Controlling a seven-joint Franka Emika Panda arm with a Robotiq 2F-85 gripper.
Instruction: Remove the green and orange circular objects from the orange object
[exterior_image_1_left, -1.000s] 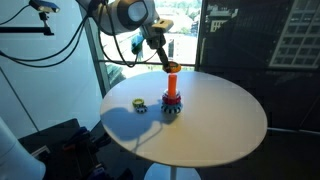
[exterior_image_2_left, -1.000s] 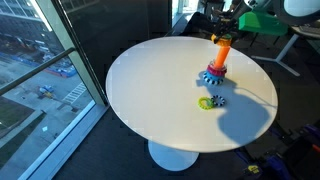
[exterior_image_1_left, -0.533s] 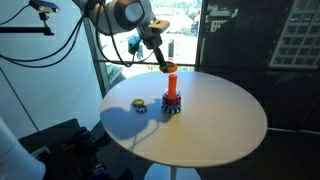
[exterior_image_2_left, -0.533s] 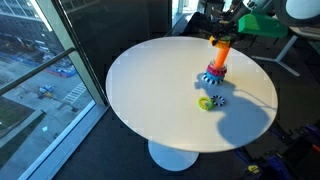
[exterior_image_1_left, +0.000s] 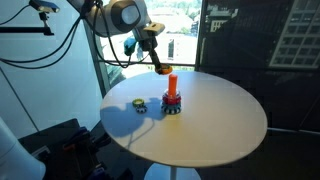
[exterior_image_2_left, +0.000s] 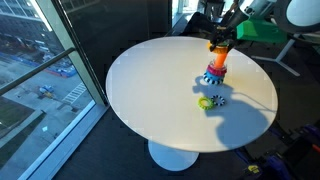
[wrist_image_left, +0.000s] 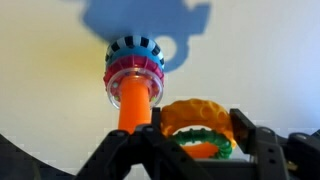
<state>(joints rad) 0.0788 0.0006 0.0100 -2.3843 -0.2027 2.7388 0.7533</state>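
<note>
The peg (exterior_image_1_left: 171, 84) stands upright near the middle of the desk (exterior_image_1_left: 220, 125), with stacked rings (exterior_image_1_left: 171, 104) around its foot. The tool (exterior_image_1_left: 159, 67) grips two rings (wrist_image_left: 195, 122) up beside the peg's top, off it. Two loose rings lie on the desk, between the peg and the desk's edge.
</note>
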